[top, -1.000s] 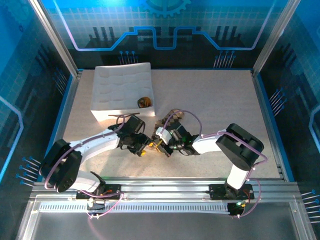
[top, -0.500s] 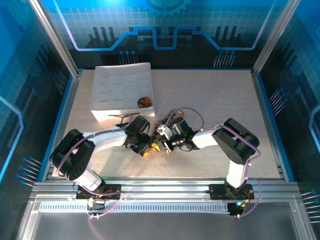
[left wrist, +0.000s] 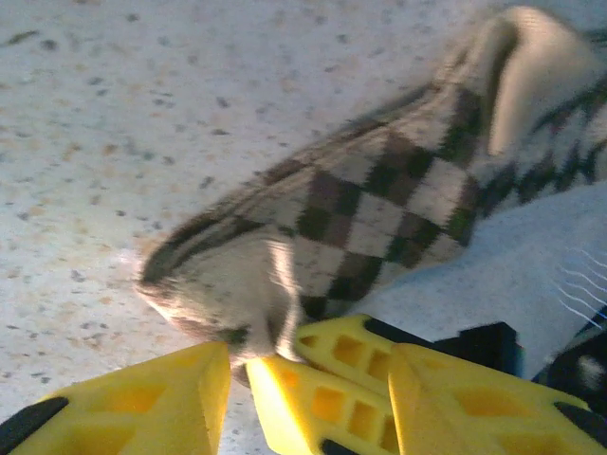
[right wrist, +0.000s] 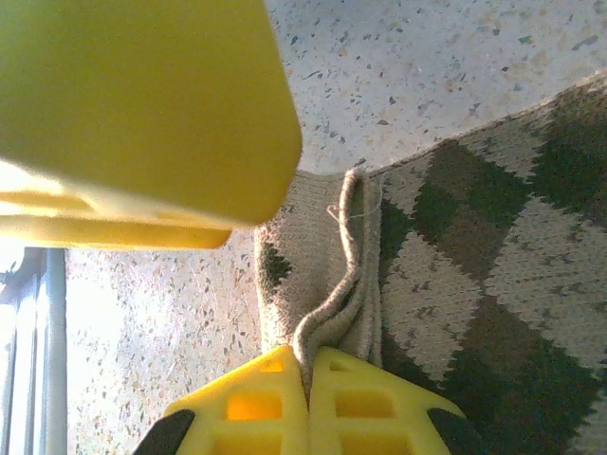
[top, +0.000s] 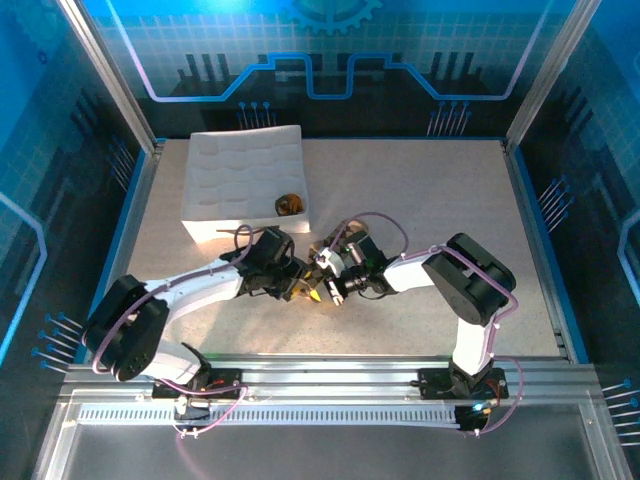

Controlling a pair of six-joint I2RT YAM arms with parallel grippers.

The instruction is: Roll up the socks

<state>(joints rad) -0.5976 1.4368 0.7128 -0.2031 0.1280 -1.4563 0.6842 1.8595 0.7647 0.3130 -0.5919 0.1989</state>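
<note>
Brown argyle sock pinched in right fingers; half-open, empty left fingers drew closer

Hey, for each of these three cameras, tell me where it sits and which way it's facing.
Top: above and behind the arms, looking down on the table; both arms show, left claw and right claw close together mid-table.
Left wrist: on the left arm, looking along its yellow fingers at the diamond sock.
Right wrist: on the right arm, looking down at its shut fingers pinching the sock's edge.
Shared: both wrist views show that sock and the other arm's claw.
</note>
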